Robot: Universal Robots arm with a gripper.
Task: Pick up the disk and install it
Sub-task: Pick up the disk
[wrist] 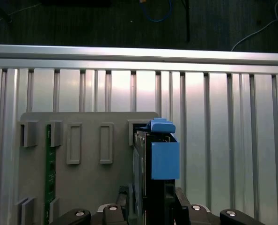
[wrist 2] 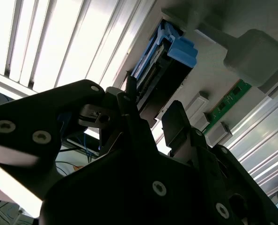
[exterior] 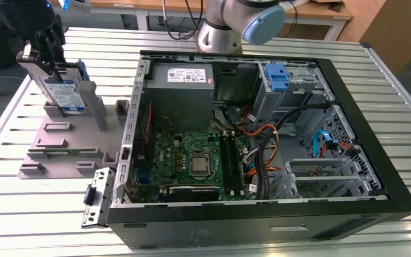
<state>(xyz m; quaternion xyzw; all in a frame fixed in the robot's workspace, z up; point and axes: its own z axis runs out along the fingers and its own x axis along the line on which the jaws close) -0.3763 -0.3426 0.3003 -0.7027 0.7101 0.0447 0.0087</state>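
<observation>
The flat silver hard drive in its blue plastic carrier, the disk [exterior: 64, 93], stands on edge in a slot at the far end of a grey plastic holder block [exterior: 62, 144]. The block lies toward the exterior view's left edge of the slatted aluminium bench [exterior: 20, 214], beside the open black computer case [exterior: 389, 160]. The disk's long axis runs upright, straight up into the black gripper [exterior: 45, 61] directly above. The gripper's fingers [wrist: 182, 202] are drawn in to the drive's thickness and appear to clamp its two flat faces at the upper end.
</observation>
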